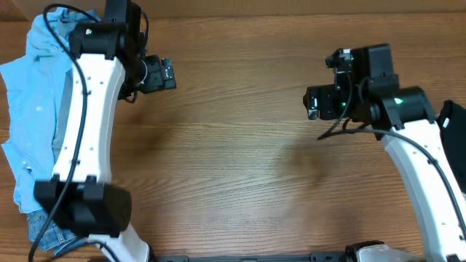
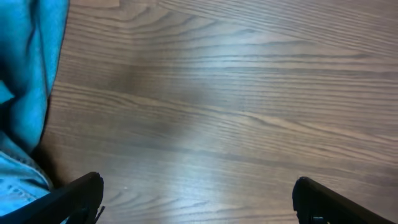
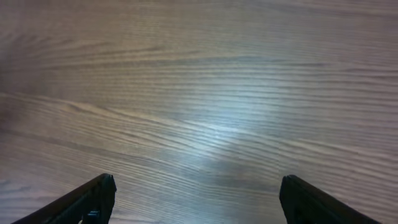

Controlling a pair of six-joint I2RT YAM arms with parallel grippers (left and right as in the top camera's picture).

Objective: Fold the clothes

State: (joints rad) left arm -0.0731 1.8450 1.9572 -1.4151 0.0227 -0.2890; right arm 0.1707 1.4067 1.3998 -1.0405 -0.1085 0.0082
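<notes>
From above, the blue shirt [image 1: 33, 109] and jeans [image 1: 42, 231] lie heaped at the left edge of the table [image 1: 233, 167]; the left wrist view shows the left gripper [image 2: 199, 193] wide and empty beside what may be a hem, the right wrist view the right gripper [image 3: 198, 193] open and empty over bare table, so pinch one layer only.

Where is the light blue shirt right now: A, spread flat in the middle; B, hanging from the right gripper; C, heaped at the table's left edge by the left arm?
C: the light blue shirt lies heaped along the left edge of the table, partly under the left arm, and the right gripper is open with nothing in it.
</notes>
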